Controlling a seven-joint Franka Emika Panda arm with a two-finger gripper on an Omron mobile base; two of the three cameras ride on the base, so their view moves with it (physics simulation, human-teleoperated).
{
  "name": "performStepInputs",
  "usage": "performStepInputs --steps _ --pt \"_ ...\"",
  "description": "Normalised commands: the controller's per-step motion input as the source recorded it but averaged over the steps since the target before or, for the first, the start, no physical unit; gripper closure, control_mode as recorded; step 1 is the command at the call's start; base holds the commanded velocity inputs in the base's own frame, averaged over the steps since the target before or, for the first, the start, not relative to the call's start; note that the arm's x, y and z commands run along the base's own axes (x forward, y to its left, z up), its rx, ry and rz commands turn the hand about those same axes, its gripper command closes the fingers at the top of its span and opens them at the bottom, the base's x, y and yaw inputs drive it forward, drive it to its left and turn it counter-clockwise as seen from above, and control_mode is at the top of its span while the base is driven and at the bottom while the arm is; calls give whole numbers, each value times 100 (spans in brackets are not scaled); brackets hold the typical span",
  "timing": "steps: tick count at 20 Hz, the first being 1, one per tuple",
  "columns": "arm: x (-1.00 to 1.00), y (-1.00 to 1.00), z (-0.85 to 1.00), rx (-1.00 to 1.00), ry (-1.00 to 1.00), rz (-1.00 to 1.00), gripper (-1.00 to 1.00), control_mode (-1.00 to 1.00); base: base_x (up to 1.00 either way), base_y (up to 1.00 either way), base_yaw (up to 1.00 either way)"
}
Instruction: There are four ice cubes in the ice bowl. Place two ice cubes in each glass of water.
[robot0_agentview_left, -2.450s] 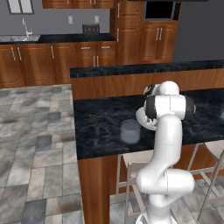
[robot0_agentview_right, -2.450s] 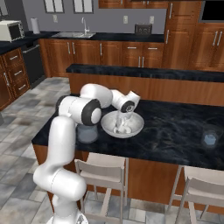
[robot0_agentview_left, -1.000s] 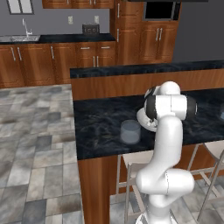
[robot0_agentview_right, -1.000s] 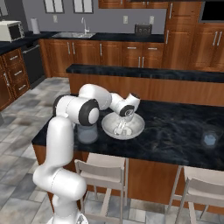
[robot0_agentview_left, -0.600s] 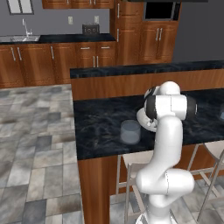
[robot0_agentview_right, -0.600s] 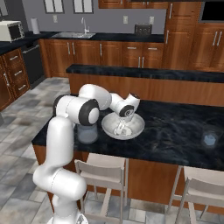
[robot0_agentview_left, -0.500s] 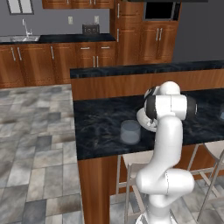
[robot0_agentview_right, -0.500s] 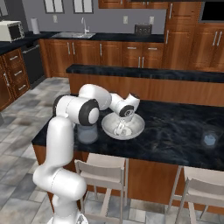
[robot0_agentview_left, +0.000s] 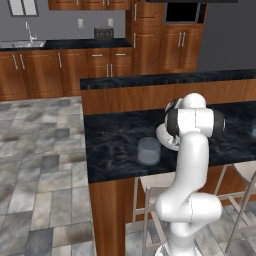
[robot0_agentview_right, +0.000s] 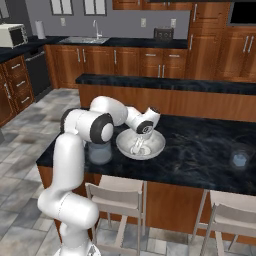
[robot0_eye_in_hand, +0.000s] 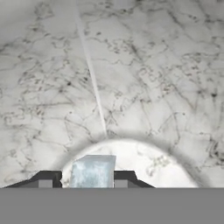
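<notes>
With the tool (robot0_agentview_right: 138, 148) down inside the ice bowl (robot0_agentview_right: 156, 145), seen slightly right of centre in the right base view, what matters for me is where the cube sits against the fingertips. In the hand view an ice cube (robot0_eye_in_hand: 92, 171) lies at the bottom centre of the frame, right between the two dark fingertips (robot0_eye_in_hand: 46, 178), one tip on each side. Its flat faces look roughly square to the tips, top edge slightly tilted. The jaws are partway in around it; I cannot tell whether the pads already touch it or whether the grip is firm, so I call it unsettled.

The cube rests on the speckled bowl floor, on a paler round patch. I cannot pick out the other cubes.

Nearest glass (robot0_agentview_left: 149, 150) stands on the dark table (robot0_agentview_left: 115, 145) just left of the bowl in the left base view; in the right base view it sits behind the arm's elbow. The second glass (robot0_agentview_right: 239, 158) is far at the right edge of that frame, well apart from the bowl.

My guess: finish closing, lift straight out, carry toward the near glass.
</notes>
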Motion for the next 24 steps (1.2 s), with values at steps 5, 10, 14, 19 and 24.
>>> performStepInputs --steps 5,10,14,19,24 --pt "0 13 -31 4 0 4 100 -100 0 0 0" --pt "0 11 -38 0 0 4 100 -100 0 0 0" --pt "-11 0 -23 0 -11 0 100 -100 0 0 0" --pt "-36 0 30 0 -17 0 100 -100 0 0 0" --pt "-28 7 70 0 -15 4 100 -100 0 0 0"
